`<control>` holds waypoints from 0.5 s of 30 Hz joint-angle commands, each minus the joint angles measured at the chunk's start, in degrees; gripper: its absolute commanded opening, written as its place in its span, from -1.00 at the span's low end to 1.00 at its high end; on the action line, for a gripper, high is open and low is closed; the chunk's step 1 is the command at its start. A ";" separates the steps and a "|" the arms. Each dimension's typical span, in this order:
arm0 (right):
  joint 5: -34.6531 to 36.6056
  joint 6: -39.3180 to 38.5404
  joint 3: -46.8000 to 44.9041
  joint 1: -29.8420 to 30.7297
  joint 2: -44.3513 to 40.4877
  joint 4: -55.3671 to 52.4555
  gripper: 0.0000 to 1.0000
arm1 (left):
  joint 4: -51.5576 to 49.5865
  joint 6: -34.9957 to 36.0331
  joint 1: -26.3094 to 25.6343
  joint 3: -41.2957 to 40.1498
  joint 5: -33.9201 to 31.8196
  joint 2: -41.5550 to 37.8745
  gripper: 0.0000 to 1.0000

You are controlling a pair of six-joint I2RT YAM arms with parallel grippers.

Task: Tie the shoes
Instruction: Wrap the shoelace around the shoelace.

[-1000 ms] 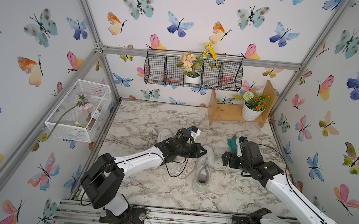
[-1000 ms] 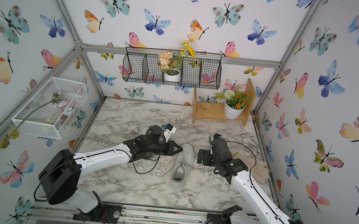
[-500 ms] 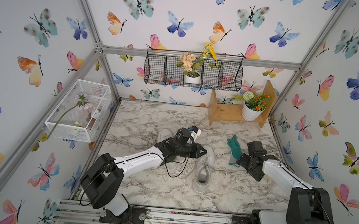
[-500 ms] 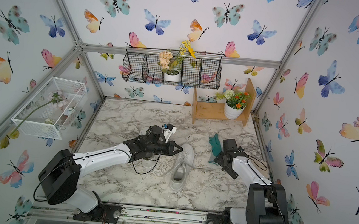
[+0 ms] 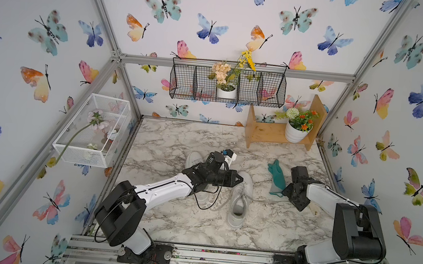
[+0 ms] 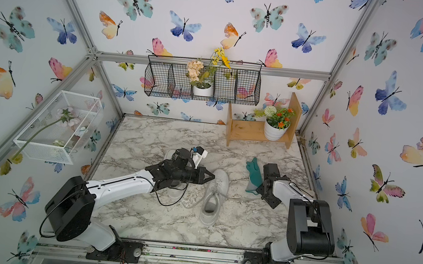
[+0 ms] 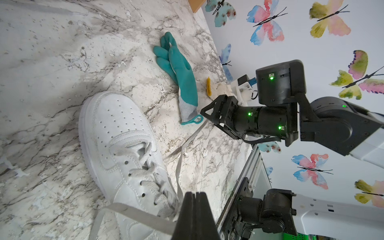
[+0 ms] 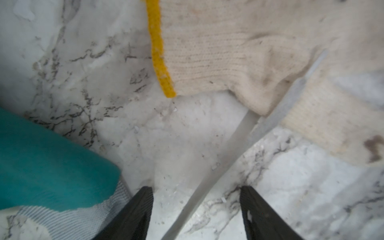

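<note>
Closing on the free lace (image 8: 209, 176) right of the shoe (image 5: 239, 204), we centre our part-open right gripper (image 8: 196, 188) on it, clear of the glove (image 8: 47, 166). Our left gripper (image 7: 195, 194), over the shoe, pinches the other lace (image 7: 135, 215).

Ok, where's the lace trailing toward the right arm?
In the right wrist view the lace lies at the table's right side, between the right gripper's open jaws, beside the teal glove's cuff, reaching the cream glove.

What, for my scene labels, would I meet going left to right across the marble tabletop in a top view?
Far white sneaker → near white sneaker with loose laces → teal-green glove.
</note>
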 commanded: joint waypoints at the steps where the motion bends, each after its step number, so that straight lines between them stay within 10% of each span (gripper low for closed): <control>1: -0.05 -0.65 0.28 -0.38 2.31 1.03 0.22 | 0.42 1.01 -0.28 -0.72 -0.14 -2.14 -1.00; 9: -0.39 -2.52 0.36 -0.38 1.46 -0.37 -0.90 | -0.02 1.26 -0.26 -0.64 -0.91 -2.69 -1.00; 15: -2.19 -10.70 3.82 -0.38 -7.23 -1.44 -0.96 | -0.41 2.33 -0.28 -1.24 -1.79 -3.72 -1.00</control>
